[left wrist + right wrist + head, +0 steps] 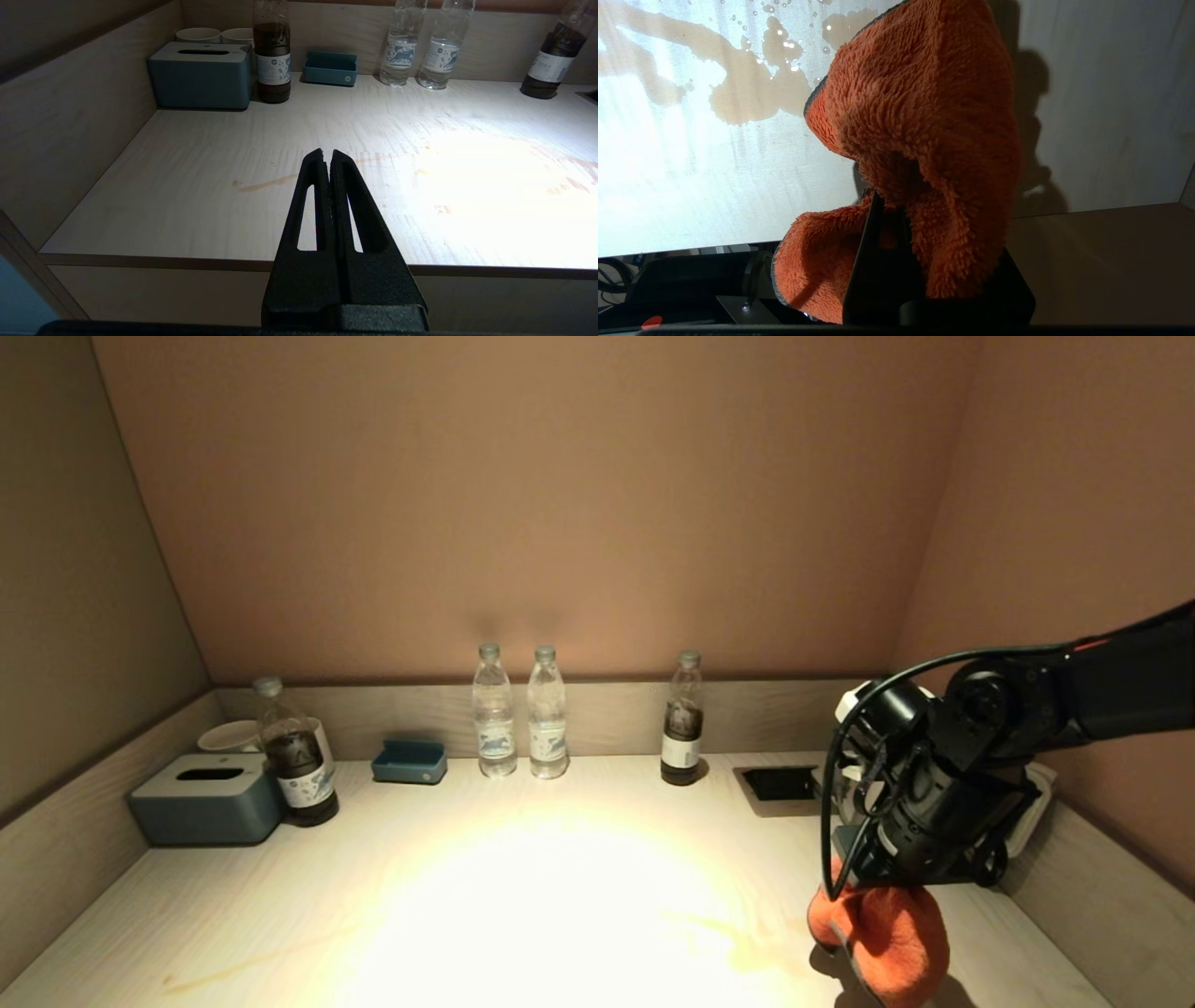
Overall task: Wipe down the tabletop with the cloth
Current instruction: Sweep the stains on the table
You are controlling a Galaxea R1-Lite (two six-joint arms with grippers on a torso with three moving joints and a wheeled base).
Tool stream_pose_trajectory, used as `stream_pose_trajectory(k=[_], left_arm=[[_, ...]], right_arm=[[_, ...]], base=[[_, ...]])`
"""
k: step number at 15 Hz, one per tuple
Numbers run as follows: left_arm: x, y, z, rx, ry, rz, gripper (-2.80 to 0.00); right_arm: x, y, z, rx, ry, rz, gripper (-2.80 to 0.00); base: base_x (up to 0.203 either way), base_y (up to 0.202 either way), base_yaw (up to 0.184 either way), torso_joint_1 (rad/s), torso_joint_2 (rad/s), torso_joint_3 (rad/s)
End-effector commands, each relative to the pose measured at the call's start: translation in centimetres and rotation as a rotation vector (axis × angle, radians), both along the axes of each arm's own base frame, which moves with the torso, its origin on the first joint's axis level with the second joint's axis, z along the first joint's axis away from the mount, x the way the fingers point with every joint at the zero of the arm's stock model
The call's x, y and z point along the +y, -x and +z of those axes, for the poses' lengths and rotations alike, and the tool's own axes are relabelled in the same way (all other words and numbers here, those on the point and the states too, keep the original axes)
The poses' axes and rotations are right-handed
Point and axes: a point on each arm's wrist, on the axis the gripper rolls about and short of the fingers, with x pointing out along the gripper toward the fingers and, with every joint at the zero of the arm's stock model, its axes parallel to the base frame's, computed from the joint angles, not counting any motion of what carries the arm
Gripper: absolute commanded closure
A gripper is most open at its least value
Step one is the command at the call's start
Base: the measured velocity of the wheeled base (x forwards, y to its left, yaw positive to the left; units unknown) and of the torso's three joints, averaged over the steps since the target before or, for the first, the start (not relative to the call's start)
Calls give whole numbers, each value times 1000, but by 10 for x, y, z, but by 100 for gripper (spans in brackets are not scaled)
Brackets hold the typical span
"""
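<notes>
While our right gripper point(878, 887) pinches the cloth point(887, 938) at the tabletop's point(523, 896) near right corner, the rag hangs lengthwise below its fingers, and the brownish spill point(747, 93) lies just beyond its free end toward the lit middle, so we judge the coming wipe must sweep leftward. Our left gripper point(327, 161) idles clamped shut and empty off the near left edge, far from the rag. We see 2 clear bottles point(520, 714) and 2 dark-filled bottles point(297, 761) standing capped by the rear rim.
</notes>
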Motion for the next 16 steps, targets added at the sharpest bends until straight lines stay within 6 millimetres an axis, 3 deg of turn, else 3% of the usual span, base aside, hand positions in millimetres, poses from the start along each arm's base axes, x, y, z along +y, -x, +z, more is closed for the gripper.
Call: stream_pose_trajectory(k=[1, 10, 14, 16], left_arm=[[0, 0, 0, 0, 1, 0, 0], [0, 0, 0, 0, 1, 0, 0], [0, 0, 0, 0, 1, 0, 0], [0, 0, 0, 0, 1, 0, 0]], right_arm=[[2, -12, -14, 46, 3, 4, 0], [-4, -35, -30, -3, -39, -10, 0], [-16, -44, -34, -22, -34, -36, 0], [-36, -49, -35, -27, -25, -74, 0]], base=[[0, 0, 0, 0, 0, 0], [0, 0, 0, 0, 0, 0], [0, 0, 0, 0, 0, 0], [0, 0, 0, 0, 0, 0]])
